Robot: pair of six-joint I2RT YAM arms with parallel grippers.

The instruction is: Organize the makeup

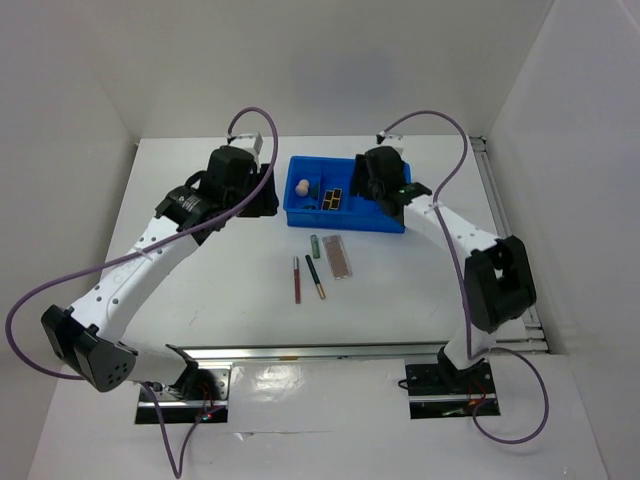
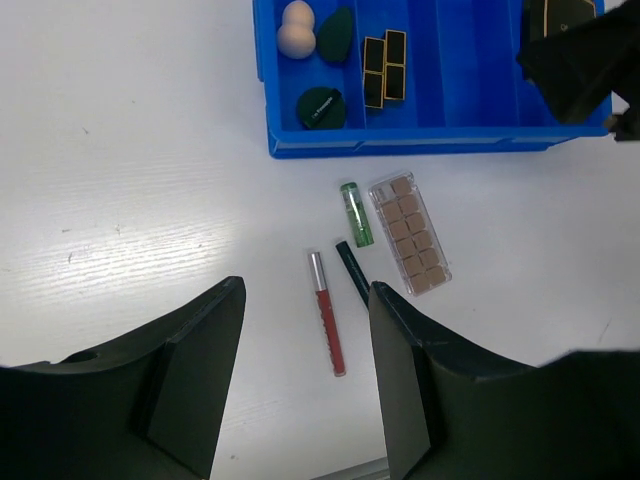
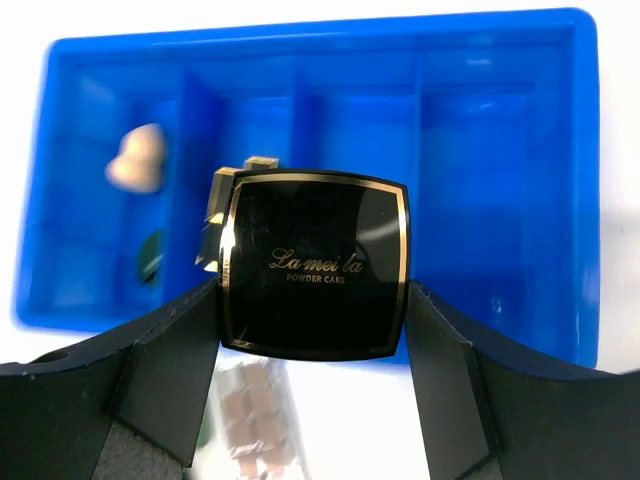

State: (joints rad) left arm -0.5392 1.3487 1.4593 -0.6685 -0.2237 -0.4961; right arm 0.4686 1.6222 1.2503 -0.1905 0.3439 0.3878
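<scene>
Black square compact [image 3: 315, 265] is pinched between the fingers of the right gripper [image 3: 315, 295], seemingly over the middle of the blue bin [image 3: 500, 150]. The left gripper [image 2: 305, 300] hovers over the table [image 2: 120, 150], fingers spread. A red pencil [image 2: 326, 325], dark pencil [image 2: 352, 272], green tube [image 2: 356, 213] and pinkish palette [image 2: 410, 235] lie before the bin. The peach sponge [image 2: 296, 30] and black-gold palettes [image 2: 384, 68] are inside it.

The bin [image 2: 440, 140] is bright blue, the worktop [image 2: 130, 150] white. The egg sponge [image 2: 296, 30] is peach, the teardrop sponge [image 2: 336, 34] dark green. The two palettes [image 2: 373, 72] are black with gold edges. The square compact [image 3: 315, 265] is glossy black with a gold rim and gold lettering. The tube [image 2: 356, 213] is green, the gridded palette [image 2: 409, 234] pinkish-brown, one pencil [image 2: 327, 320] red.
</scene>
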